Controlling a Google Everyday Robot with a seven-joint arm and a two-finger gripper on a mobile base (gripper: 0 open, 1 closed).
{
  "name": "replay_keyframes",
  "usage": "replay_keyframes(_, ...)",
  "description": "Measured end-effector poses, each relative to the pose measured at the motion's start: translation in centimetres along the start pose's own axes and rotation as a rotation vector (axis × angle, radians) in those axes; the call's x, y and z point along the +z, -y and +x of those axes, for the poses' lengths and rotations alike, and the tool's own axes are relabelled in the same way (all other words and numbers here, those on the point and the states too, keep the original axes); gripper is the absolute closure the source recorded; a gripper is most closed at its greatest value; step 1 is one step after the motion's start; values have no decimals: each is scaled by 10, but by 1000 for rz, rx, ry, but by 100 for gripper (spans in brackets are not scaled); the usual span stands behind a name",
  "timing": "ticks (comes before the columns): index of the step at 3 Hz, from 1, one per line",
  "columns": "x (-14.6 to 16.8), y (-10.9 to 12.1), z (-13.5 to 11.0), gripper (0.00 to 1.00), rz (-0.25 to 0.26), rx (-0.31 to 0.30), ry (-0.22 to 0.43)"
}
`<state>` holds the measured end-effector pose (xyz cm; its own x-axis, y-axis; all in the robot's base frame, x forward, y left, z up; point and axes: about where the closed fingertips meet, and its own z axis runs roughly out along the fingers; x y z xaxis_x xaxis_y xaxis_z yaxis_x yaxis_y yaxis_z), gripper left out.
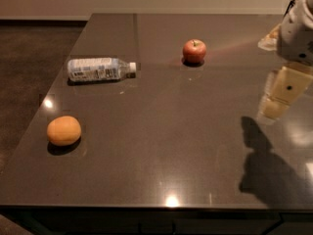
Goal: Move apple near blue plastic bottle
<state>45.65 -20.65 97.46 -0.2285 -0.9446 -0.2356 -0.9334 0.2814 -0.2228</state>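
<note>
The apple, small, red and with a short stem, stands upright on the far middle of the dark table. The blue plastic bottle, clear and pale with a white label and white cap, lies on its side to the apple's left, cap towards the apple, about a bottle's length away. My gripper, cream-coloured under a white arm housing, hangs above the table at the right edge of the view, well to the right of the apple and in front of it. It holds nothing that I can see.
A plain orange round fruit sits near the table's left front edge. The gripper's shadow falls on the table's front right. The table's left edge drops to a dark floor. A wall runs behind.
</note>
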Motion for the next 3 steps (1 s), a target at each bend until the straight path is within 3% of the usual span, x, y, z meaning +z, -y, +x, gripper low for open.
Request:
replay_keyframes(1, 28, 34, -31, 0, -18, 38, 32)
replay_keyframes(2, 57, 66, -57, 0, 3, 108, 67)
replay_keyframes(3, 85, 98, -72, 0, 66, 196, 79)
